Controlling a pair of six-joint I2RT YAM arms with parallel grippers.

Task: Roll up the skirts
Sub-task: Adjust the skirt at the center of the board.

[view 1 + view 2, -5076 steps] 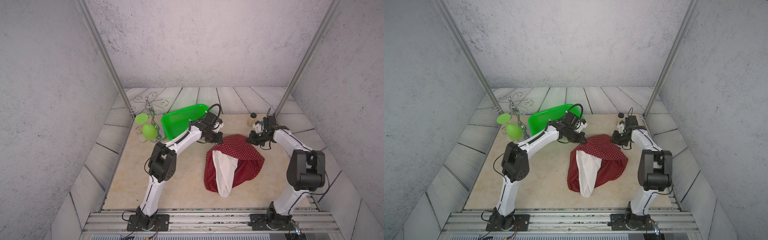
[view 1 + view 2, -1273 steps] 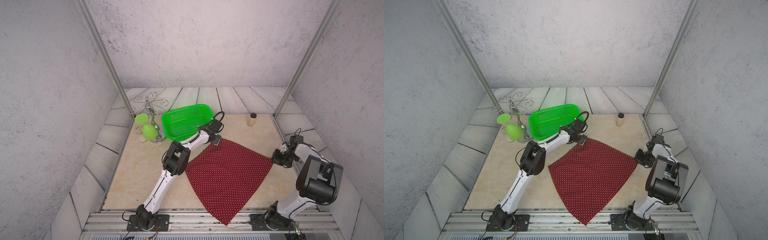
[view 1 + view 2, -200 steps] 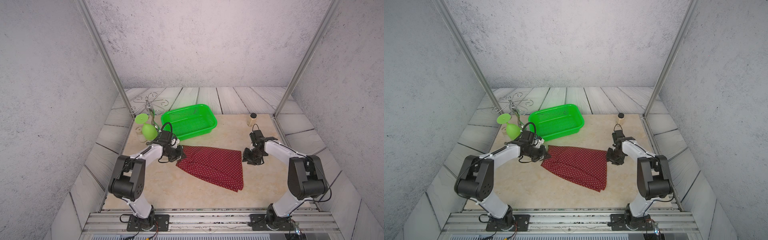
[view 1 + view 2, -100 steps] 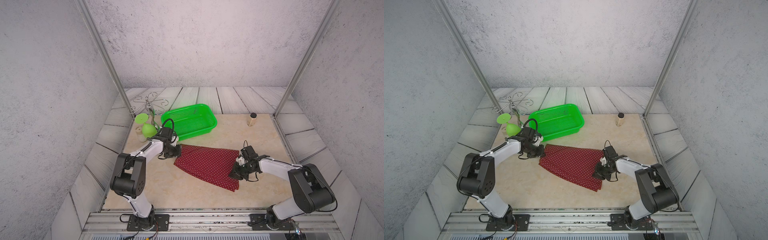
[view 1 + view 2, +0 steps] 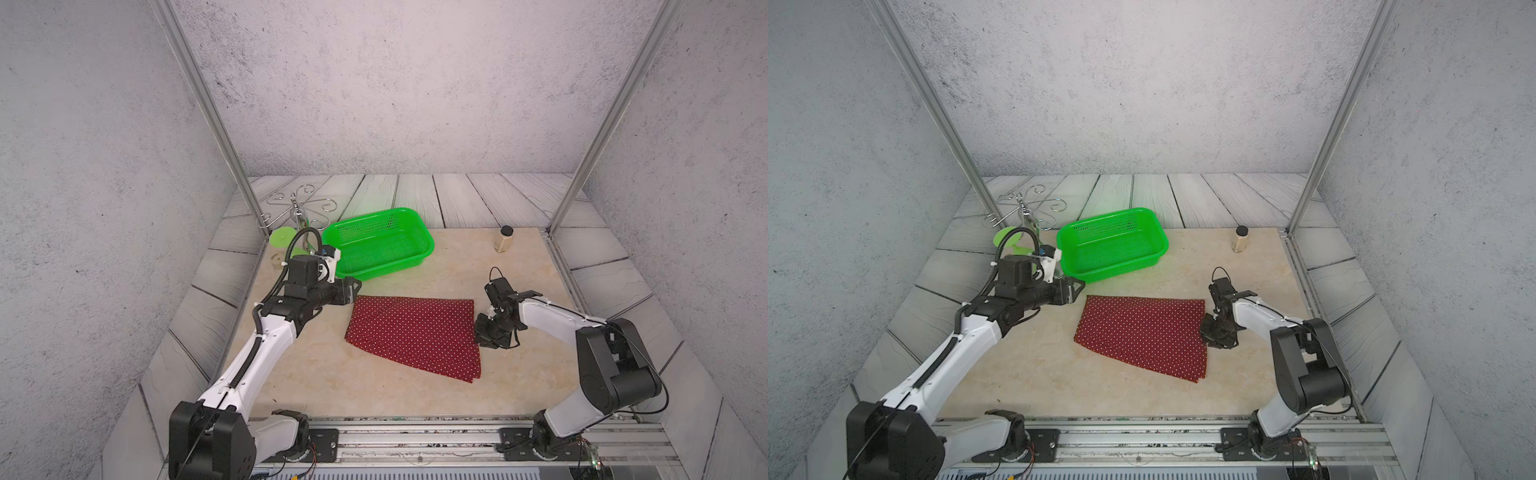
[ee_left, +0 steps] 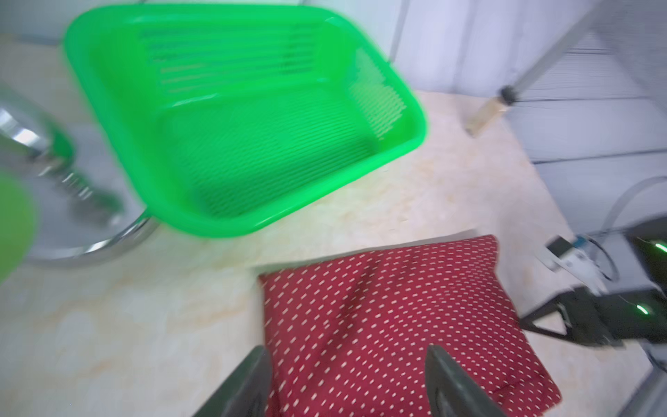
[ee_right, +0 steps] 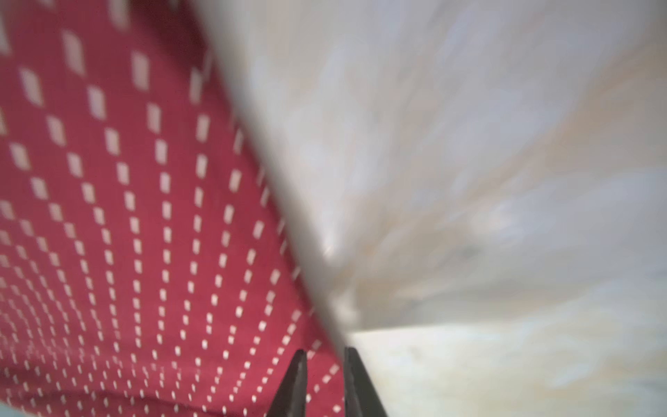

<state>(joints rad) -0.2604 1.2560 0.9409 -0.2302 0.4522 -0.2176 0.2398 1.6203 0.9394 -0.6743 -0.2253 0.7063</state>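
— Since it lies folded flat at mid-bench, where would rolling the dark red polka-dotted fabric skirt [image 5: 415, 332] start?
— Probably at its right edge. The right jaws sit low there on the pale marbled bench [image 5: 457, 266], as if to lift a hem. The left jaws hover spread just off the far-left corner, beside the green perforated plastic basket [image 5: 422, 251], holding nothing.
— Are the right jaws pinching?
— Both top views show them too small to say. The right wrist view shows them nearly pressed together at the cloth's edge, but I cannot tell whether they pinch it. Only the left wrist view shows a crease across the skirt.
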